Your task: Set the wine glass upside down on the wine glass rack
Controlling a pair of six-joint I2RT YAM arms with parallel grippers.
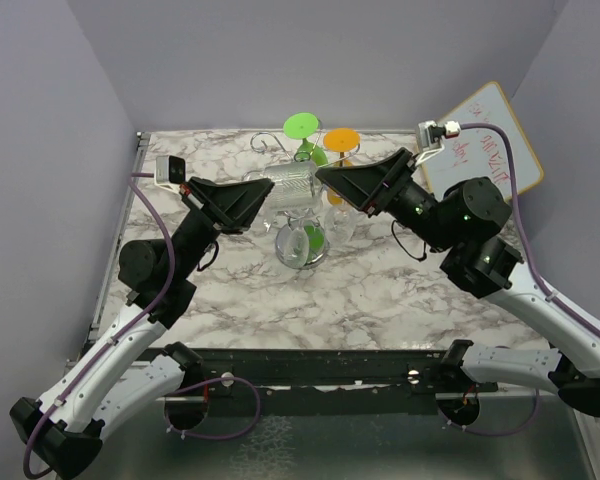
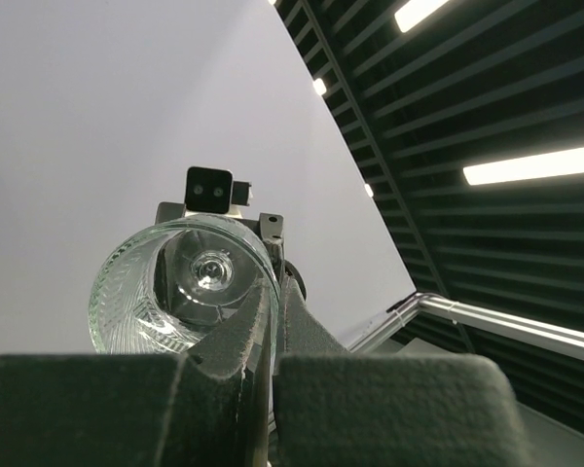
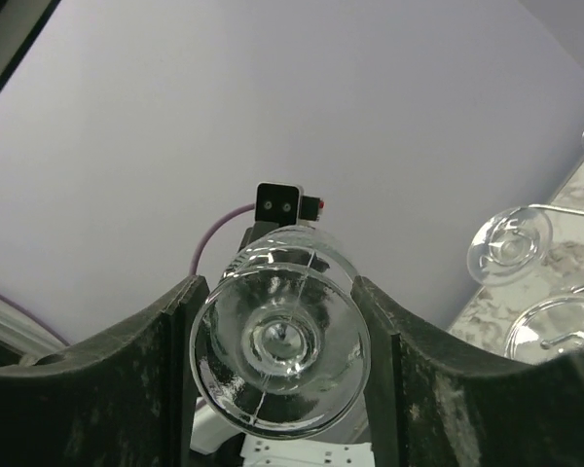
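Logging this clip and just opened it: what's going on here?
A clear ribbed wine glass lies sideways in the air between the two arms, above the shiny chrome wire rack with a round mirrored base. The left arm has its jaws shut on the glass's rim. The right arm has its jaws straddling the other end, but how firmly is unclear. The glass is not yet hung.

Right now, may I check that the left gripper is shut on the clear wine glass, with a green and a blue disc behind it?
Not quite: the top external view shows the second disc is orange, not blue. The left gripper is shut on the wine glass, with the green disc behind it.
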